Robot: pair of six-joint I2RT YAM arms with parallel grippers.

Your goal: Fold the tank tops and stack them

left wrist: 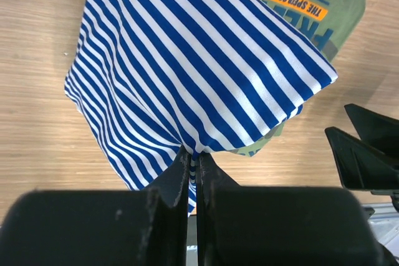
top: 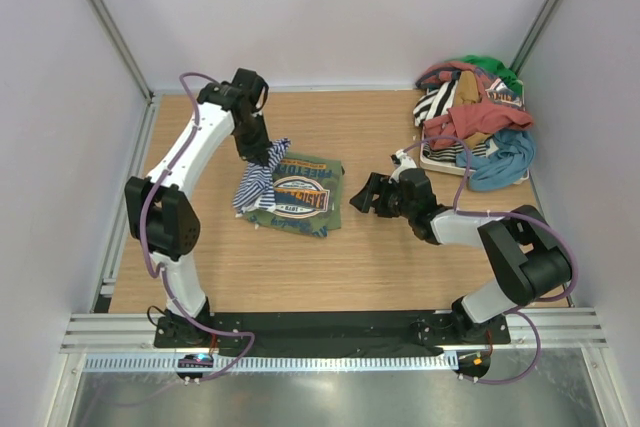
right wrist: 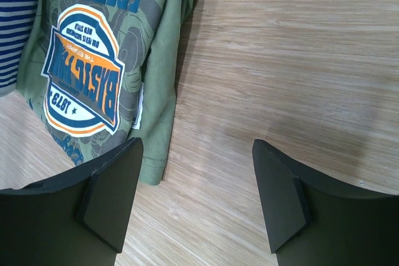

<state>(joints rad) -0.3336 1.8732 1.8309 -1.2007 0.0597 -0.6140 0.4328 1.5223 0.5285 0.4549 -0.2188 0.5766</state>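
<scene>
Between the fingers of the left claw [left wrist: 193, 159] a gathered pinch of the striped tank top [left wrist: 187, 60] is clamped, and the jaws are pressed together with only cloth between them. In the left wrist view the navy-and-white cloth fans out from that grip toward 12 o'clock. It hangs in a loose, tented sheet with a pointed corner out at 3 o'clock. From above, this claw stands at about 10 o'clock of the tabletop [top: 330, 267]. The stripes drop from it toward 6 o'clock, and their lower part drapes over the 9 o'clock edge of the olive green tank top [top: 305, 197].

The green top lies flat and folded near the middle of the wood, its blue-and-orange printed badge facing up. Some green shows past the stripes at 1 o'clock in the left wrist view.

The right claw [right wrist: 196, 147] has its jaws spread wide and holds nothing, with bare wood showing between them. In its own view the green top lies from 9 to 11 o'clock, and the hem runs down behind the 9 o'clock finger. I cannot tell whether that finger touches the cloth. From above, this claw sits just at 3 o'clock of the green top.

Far off at 1 o'clock of the tabletop lies a mixed heap of clothes [top: 475, 122], well apart from both claws.
</scene>
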